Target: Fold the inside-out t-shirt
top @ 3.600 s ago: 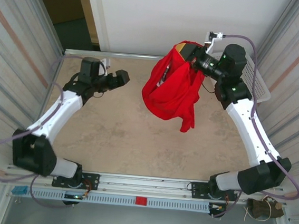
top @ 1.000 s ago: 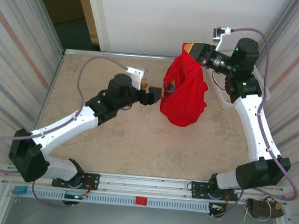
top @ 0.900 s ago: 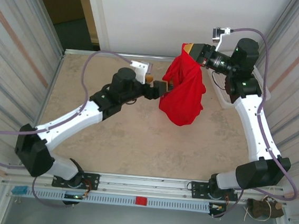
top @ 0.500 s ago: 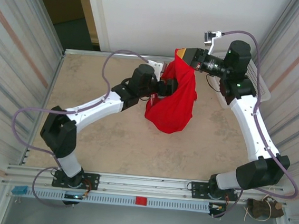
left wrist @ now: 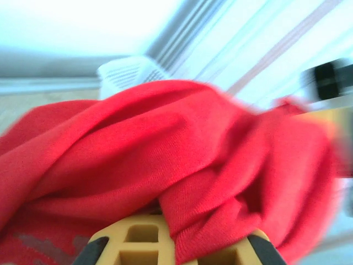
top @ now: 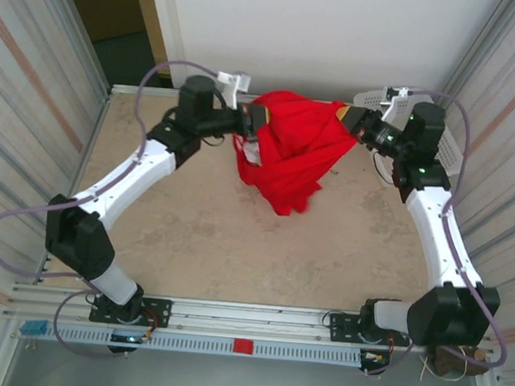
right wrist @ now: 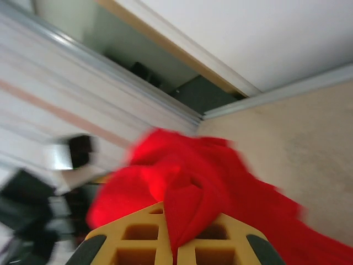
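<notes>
The bright red inside-out t-shirt (top: pixel 291 151) hangs above the far middle of the table, stretched between my two grippers, its lower folds sagging toward the tabletop. My left gripper (top: pixel 255 120) is shut on the shirt's left edge; in the left wrist view red cloth (left wrist: pixel 182 160) is pinched between the yellow fingers (left wrist: pixel 132 240). My right gripper (top: pixel 349 118) is shut on the shirt's right edge; in the right wrist view a fold of red cloth (right wrist: pixel 190 204) runs between its yellow fingers (right wrist: pixel 138 240).
A white basket (top: pixel 445 138) stands at the back right behind the right arm, and is seen again (left wrist: pixel 129 72) in the left wrist view. The beige tabletop (top: pixel 199 233) lies bare in front of the shirt. Striped walls close in both sides.
My left gripper reached the hanging shirt, shut on its left edge and pulled it left and back. My right gripper moved right, so the shirt is now spread between them.
</notes>
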